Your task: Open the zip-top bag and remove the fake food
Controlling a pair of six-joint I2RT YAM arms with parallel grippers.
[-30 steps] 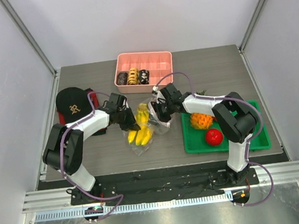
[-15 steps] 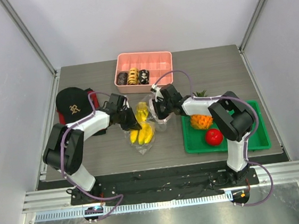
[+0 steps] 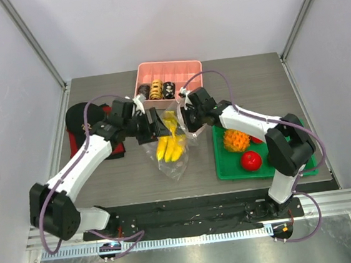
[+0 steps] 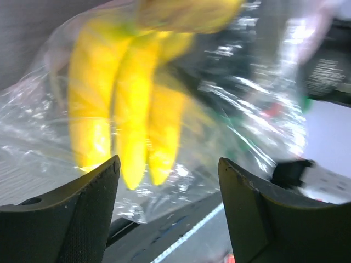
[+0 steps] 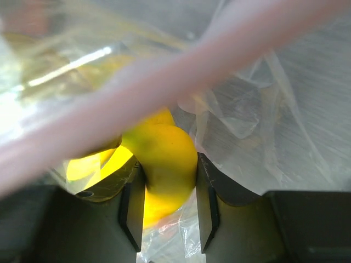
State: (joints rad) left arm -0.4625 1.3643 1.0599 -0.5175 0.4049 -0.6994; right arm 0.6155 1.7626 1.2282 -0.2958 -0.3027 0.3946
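The clear zip-top bag (image 3: 177,162) hangs between my two grippers with a yellow banana bunch (image 3: 169,146) inside it. My right gripper (image 3: 188,119) is shut on the banana's thick end (image 5: 167,156), with crinkled bag plastic (image 5: 263,98) around it and the pinkish zip strip (image 5: 164,82) blurred across the view. My left gripper (image 3: 152,126) stands open just left of the bag. Its fingers (image 4: 82,213) are wide apart with nothing between them, and the banana (image 4: 131,126) and bag (image 4: 247,109) lie beyond. An orange pineapple (image 3: 236,141) and a red fruit (image 3: 251,160) lie in the green tray (image 3: 304,162).
A pink divided box (image 3: 182,74) at the back holds small doughnut-like rings (image 3: 156,90). A black cap (image 3: 77,120) lies at the left, partly behind my left arm. The green tray sits close to the right of the bag.
My left gripper has opened, let go of the bag, and moved up and back. The right gripper now pinches the banana, and the bag has risen and hangs higher up.
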